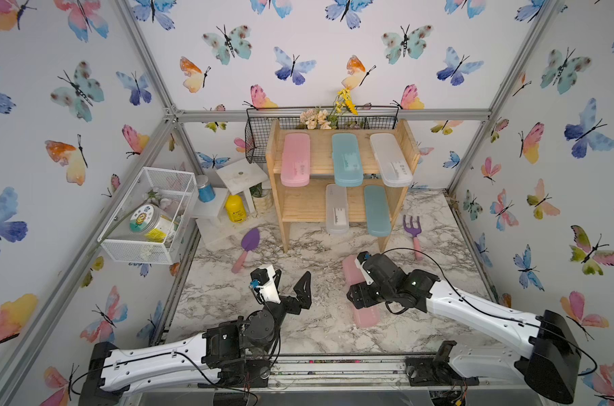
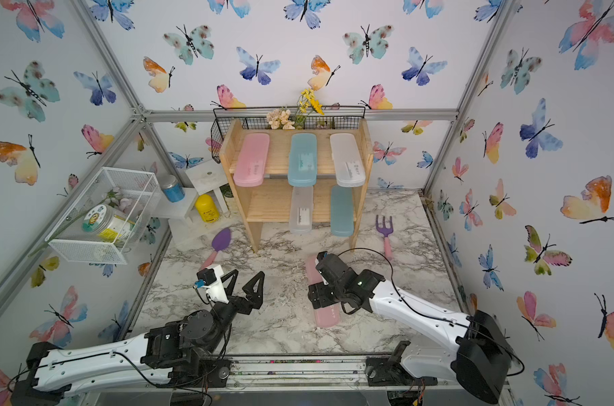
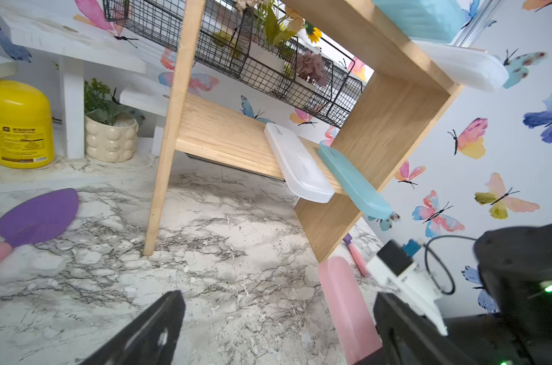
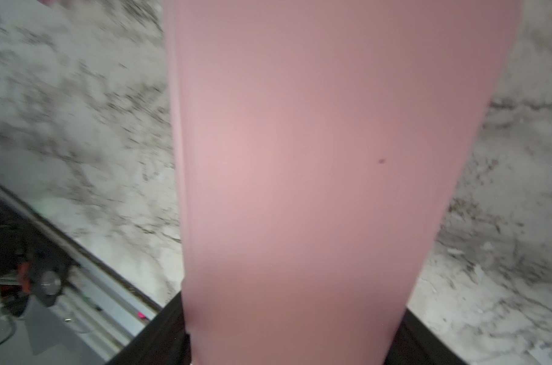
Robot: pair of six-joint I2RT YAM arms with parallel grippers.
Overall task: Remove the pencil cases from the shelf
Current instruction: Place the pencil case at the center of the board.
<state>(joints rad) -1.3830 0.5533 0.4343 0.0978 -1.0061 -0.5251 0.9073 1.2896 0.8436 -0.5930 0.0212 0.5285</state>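
Right claw (image 2: 318, 291): clamped across a pink pencil case (image 2: 328, 313) just above the marble surface (image 2: 284, 327), well clear of the shelf; in the right wrist view the case (image 4: 331, 158) fills the frame between the two black jaws.
Left claw (image 1: 293, 284): spread wide and holding nothing, poised over bare surface near the front of the shelf.
Shelf (image 1: 402, 140): five pencil cases remain on the pine rack. The top tier carries a second pink case (image 1: 295, 160), a teal case (image 1: 347, 158) and a clear case (image 1: 390, 158); the lower tier carries a clear case (image 1: 336, 207) and a teal case (image 1: 377, 211).
Risk, overhang: every case on the shelf juts past its tier's front edge, so a nudge from an arm reaching in could likely tip one off before it is gripped.
Risk, grip: the right claw holds the long pink case near its middle; a hurried release above the surface may let it bounce or skid toward the purple fork (image 1: 413, 228).
Risk, crowding: the two lower cases lie just beside each other, so closing on one may drag its neighbour.
Black wire basket (image 1: 260, 130): artificial flowers (image 1: 316, 117), behind the top tier.
White mesh basket (image 1: 151, 214): a labelled jar (image 1: 151, 219) and a few smaller items, too indistinct to name.
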